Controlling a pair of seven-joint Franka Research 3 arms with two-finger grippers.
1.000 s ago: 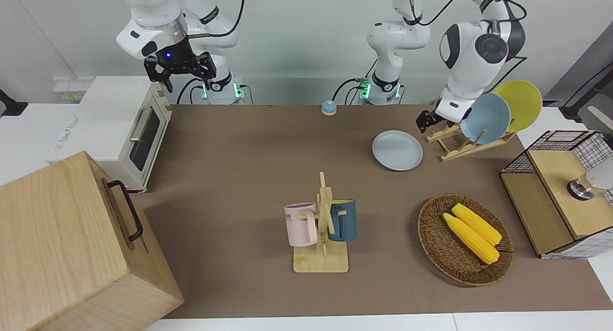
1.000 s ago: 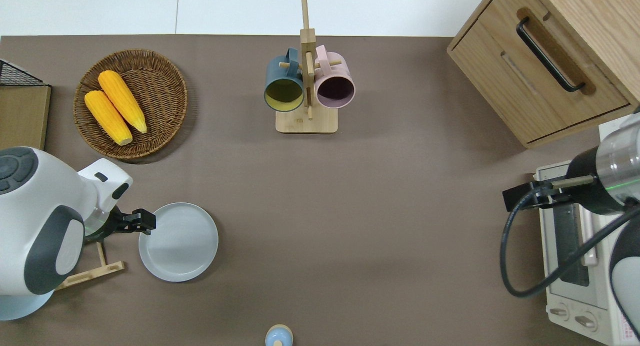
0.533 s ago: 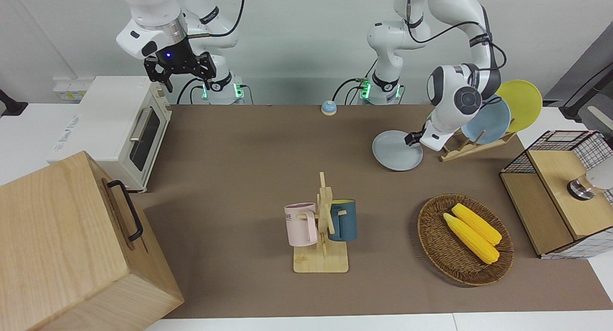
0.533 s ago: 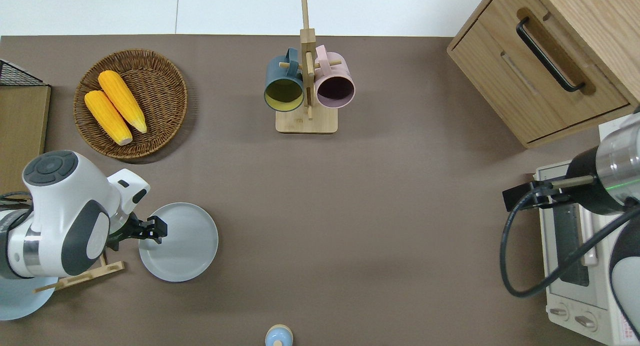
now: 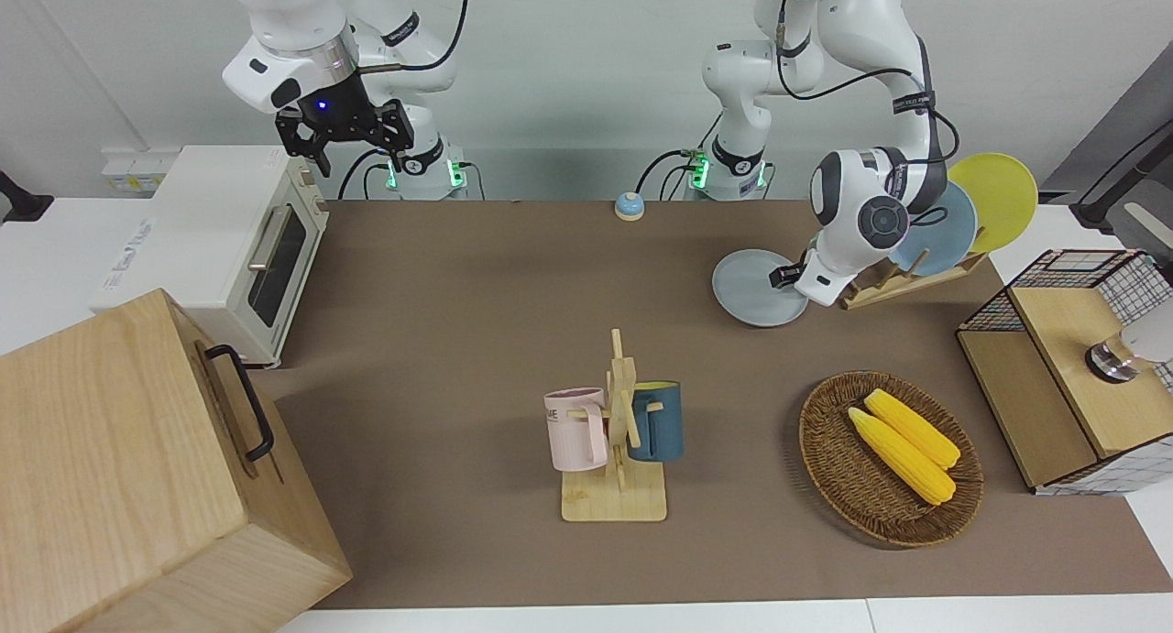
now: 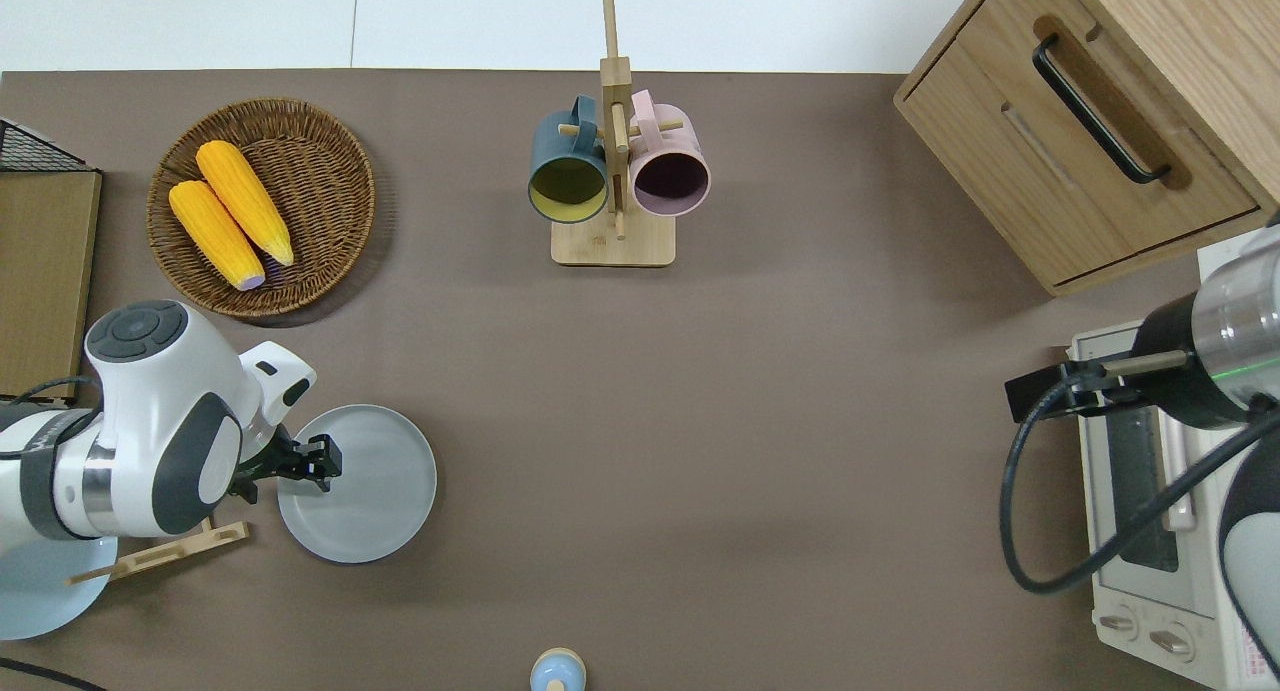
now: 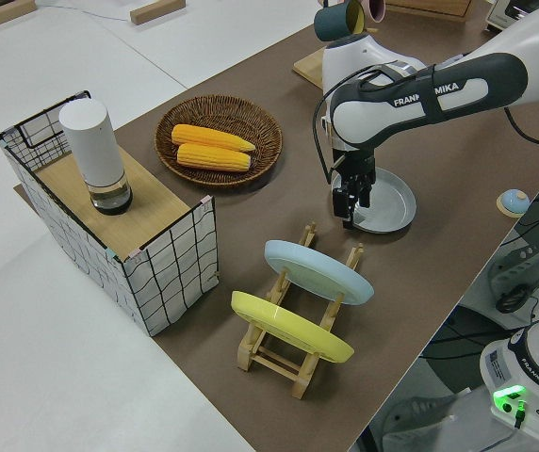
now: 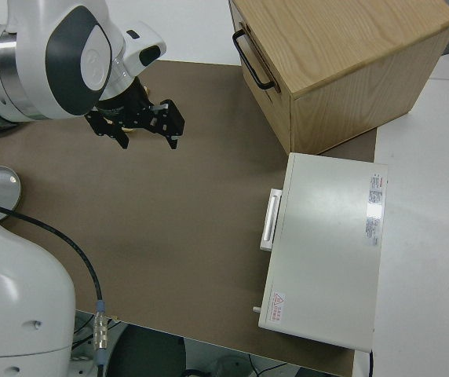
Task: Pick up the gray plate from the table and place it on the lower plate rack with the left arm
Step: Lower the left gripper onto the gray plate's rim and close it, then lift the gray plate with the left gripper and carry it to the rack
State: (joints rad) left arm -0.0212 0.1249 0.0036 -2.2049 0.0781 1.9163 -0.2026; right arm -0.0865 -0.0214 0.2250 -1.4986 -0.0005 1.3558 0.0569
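Note:
The gray plate [image 5: 747, 289] lies flat on the brown table mat, beside the lower plate rack [image 5: 866, 294]. It also shows in the overhead view [image 6: 385, 491] and in the left side view [image 7: 392, 198]. The rack [image 7: 279, 353] holds a sky-blue plate [image 5: 953, 230] and a yellow plate [image 5: 1003, 198] on edge. My left gripper [image 5: 786, 276] points down, open, low over the gray plate's rim on the rack's side [image 6: 320, 463]. My right arm is parked with its gripper [image 5: 344, 143] open.
A wooden mug stand [image 5: 616, 431] with a pink and a dark blue mug stands mid-table. A wicker basket [image 5: 829, 450] holds two corn cobs. A wire-grid shelf [image 5: 1072, 367], a toaster oven [image 5: 238, 248], a wooden cabinet [image 5: 137, 468] and a small blue bell [image 5: 629, 206] stand around.
My left arm has swung from the rack toward the gray plate and come lower, so the gripper now hangs over the plate's rim. The plate has not moved.

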